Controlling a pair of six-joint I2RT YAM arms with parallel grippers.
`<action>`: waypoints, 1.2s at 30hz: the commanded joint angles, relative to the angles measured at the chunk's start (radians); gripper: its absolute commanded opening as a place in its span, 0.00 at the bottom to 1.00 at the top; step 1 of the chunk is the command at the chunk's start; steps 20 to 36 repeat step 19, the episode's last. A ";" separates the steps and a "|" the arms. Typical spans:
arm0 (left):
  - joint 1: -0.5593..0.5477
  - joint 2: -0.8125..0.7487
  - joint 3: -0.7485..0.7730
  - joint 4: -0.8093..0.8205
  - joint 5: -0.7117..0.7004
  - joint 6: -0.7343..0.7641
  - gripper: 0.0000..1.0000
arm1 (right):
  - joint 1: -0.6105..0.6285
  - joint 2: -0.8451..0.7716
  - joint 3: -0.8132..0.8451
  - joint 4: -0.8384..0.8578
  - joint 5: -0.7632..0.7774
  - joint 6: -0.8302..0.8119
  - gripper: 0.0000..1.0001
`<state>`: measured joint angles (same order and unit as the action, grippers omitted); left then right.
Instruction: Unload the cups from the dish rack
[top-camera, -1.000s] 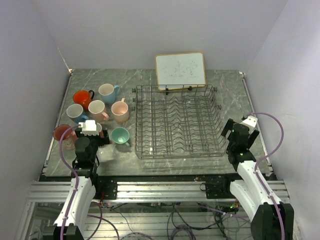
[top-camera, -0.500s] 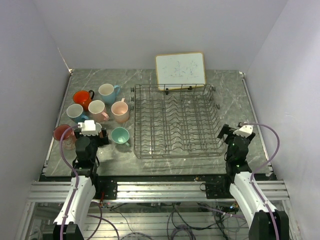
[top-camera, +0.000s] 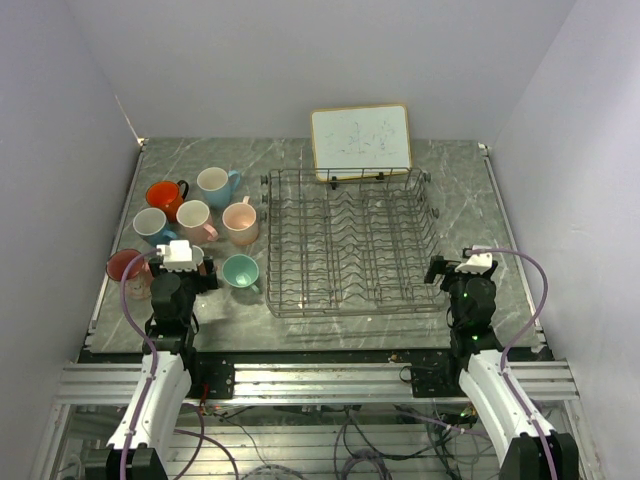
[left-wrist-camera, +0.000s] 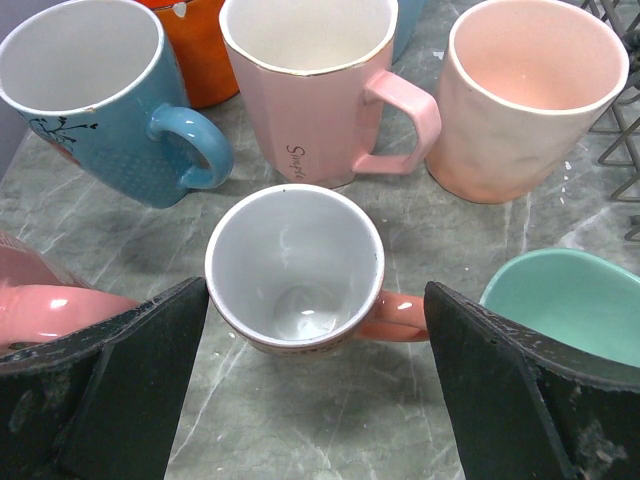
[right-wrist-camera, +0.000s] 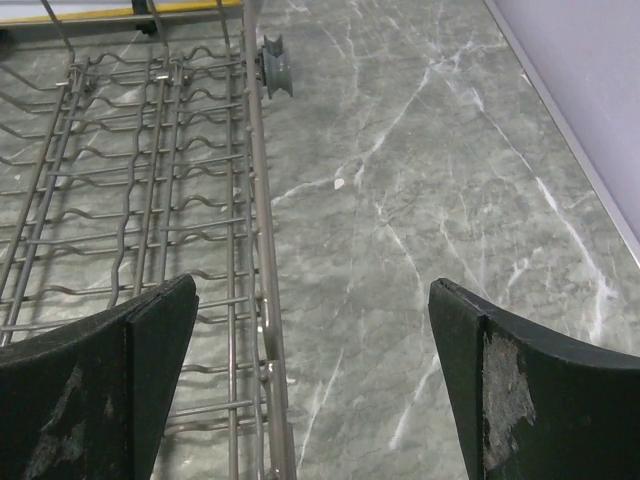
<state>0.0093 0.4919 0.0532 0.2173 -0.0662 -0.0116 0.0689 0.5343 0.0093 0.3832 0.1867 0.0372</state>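
Several mugs stand on the table left of the dish rack (top-camera: 350, 240), which holds no cups. They include an orange-red mug (top-camera: 165, 193), a light blue mug (top-camera: 215, 181), a pink mug (top-camera: 193, 217), a peach mug (top-camera: 240, 220) and a teal mug (top-camera: 240, 270). My left gripper (top-camera: 188, 268) is open and low. In the left wrist view my left gripper (left-wrist-camera: 315, 295) has a small white-lined mug (left-wrist-camera: 295, 265) with a pink handle standing between its spread fingers, untouched. My right gripper (top-camera: 443, 270) is open and empty by the rack's right front corner, and in the right wrist view my right gripper (right-wrist-camera: 312, 290) straddles the rack's right rim (right-wrist-camera: 255, 200).
A wood-framed whiteboard (top-camera: 360, 140) leans behind the rack. In the left wrist view a blue mug (left-wrist-camera: 90, 90), a pink mug (left-wrist-camera: 310, 80), a peach mug (left-wrist-camera: 525, 95) and a teal mug (left-wrist-camera: 570, 300) crowd round the left gripper. Bare marble (right-wrist-camera: 450, 180) lies right of the rack.
My right arm has swung left and drawn in towards the rack's right front corner. The left arm and the mugs have not moved.
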 joint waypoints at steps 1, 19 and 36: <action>-0.009 -0.004 0.009 0.040 0.019 0.004 0.99 | 0.006 -0.009 -0.051 0.005 -0.045 -0.032 1.00; -0.008 -0.003 0.008 0.040 0.019 0.004 0.99 | 0.006 0.005 -0.054 0.017 -0.048 -0.029 1.00; -0.008 -0.003 0.008 0.040 0.019 0.004 0.99 | 0.006 0.005 -0.054 0.017 -0.048 -0.029 1.00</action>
